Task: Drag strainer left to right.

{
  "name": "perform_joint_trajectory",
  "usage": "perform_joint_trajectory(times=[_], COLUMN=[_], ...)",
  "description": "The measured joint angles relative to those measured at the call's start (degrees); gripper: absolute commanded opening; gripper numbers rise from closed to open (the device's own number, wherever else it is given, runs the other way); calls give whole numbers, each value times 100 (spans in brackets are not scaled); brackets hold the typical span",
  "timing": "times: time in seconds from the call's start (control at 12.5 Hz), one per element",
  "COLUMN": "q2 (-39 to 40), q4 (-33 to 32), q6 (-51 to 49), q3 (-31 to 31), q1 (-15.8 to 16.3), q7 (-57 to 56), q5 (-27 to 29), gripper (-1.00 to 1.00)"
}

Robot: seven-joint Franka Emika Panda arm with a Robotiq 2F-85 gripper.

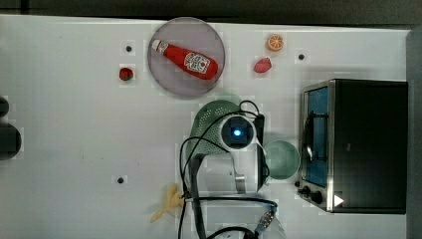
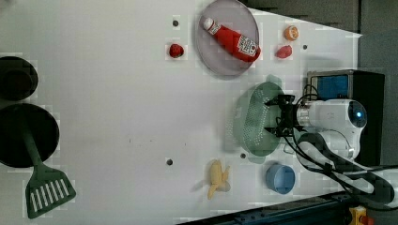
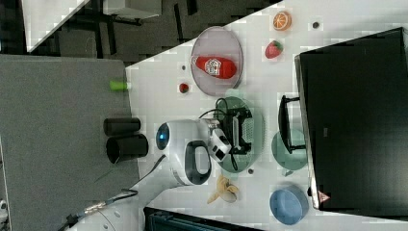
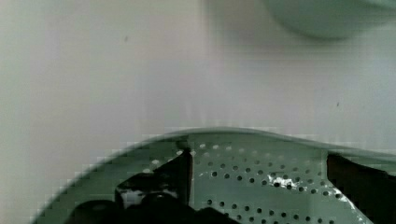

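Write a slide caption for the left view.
Open gripper down inside the mint strainer, between ketchup plate and blue bowl.

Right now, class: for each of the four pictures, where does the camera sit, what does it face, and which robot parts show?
Top view: overhead, facing down; arm over the strainer.
Left view: high, angled down; open fingers inside the strainer.
Right view: high, opposite side; arm, toaster oven.
Wrist view: on the arm, facing the strainer; both fingers.
Left and right views share the blue bowl.

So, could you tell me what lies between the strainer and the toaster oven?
The pale green mug lies between the strainer and the oven in the right view.
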Motion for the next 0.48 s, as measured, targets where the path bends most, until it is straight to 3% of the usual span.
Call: perform_joint_trajectory(times=[0.48], q2=[-134], q4=[-201], q6=[28], q3=[-145], q1=[-58], q7=[-1223], q5=[-81], gripper=[100])
